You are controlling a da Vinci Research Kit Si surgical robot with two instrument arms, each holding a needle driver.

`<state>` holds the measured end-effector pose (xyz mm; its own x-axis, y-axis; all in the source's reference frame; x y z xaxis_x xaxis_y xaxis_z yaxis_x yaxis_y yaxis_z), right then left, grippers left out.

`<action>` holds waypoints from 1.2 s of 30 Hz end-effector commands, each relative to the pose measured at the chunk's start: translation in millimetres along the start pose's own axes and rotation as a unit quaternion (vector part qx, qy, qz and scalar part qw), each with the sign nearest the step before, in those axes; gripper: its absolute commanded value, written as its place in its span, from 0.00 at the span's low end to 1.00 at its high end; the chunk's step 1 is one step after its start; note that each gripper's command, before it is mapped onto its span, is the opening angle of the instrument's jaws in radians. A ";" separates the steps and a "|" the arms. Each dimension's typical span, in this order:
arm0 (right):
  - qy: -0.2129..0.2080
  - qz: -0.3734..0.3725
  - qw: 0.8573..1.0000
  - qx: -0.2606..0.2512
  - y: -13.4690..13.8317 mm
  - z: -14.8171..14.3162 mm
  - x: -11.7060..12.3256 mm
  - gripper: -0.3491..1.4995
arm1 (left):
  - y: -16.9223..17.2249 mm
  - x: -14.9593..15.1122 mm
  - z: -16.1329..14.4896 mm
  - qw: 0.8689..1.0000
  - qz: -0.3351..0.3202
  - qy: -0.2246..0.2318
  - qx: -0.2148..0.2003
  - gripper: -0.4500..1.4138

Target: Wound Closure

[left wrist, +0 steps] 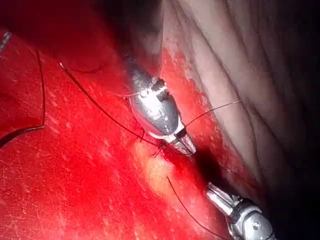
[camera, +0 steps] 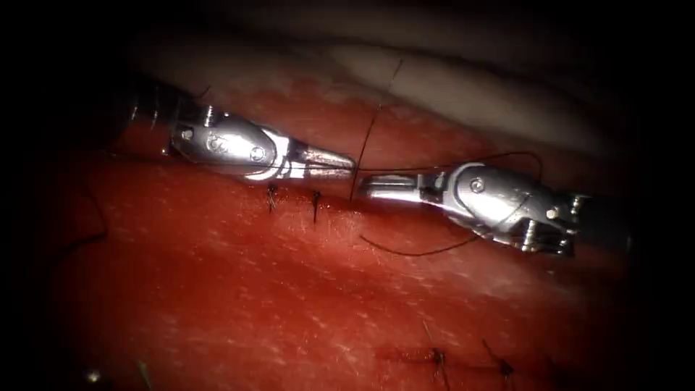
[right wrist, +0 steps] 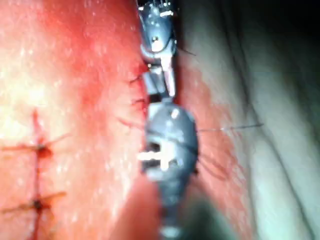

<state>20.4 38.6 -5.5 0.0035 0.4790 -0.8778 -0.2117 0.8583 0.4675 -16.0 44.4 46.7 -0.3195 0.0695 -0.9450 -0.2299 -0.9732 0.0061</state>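
The thread (camera: 369, 134) runs as a dark strand from the pale upper edge of the tissue (camera: 289, 289) down to the cut, where it meets the tip of the left hand (camera: 346, 165) just above the wound line. That hand's jaws are closed on the thread at their tip. More thread lies in a loop (camera: 420, 252) below the right hand (camera: 371, 185) and arcs over its wrist. The right hand's jaws look closed, tip nearly touching the left hand's tip; whether they grip the thread I cannot tell. The needle lies on the tissue at the far left. Two finished stitches (camera: 293, 197) with short cut ends sit on the cut, left of the tips. Another stitched line (camera: 470, 360) lies well apart, lower on the tissue. In the left wrist view the left hand (left wrist: 186, 146) rests at the cut with thread (left wrist: 100, 107) trailing across the red tissue (left wrist: 75, 190).
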 end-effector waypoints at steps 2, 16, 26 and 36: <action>0.004 0.000 0.999 -0.038 0.8 1.4 0.4 0.00 | 1.5 0.4 0.1 1.000 0.000 -0.005 -0.014 0.05; -0.121 -0.012 0.988 -0.093 0.5 4.5 -3.7 0.63 | 4.5 10.0 -1.7 0.997 -0.028 -0.049 -0.055 0.05; -0.139 -0.005 0.989 -0.042 -1.0 4.5 -3.9 0.68 | -1.1 13.1 -3.4 0.995 -0.044 -0.058 -0.068 0.05; -0.130 -0.006 0.991 -0.013 -2.5 5.2 -4.3 0.67 | -7.0 11.6 0.1 0.993 -0.036 -0.060 -0.096 0.05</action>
<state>25.2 35.1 -2.7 0.2574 0.5049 -0.8239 -0.2367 0.8596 0.4528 -17.8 52.7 35.6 -0.4199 0.1554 -0.8942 -0.0798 -0.9877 -0.1342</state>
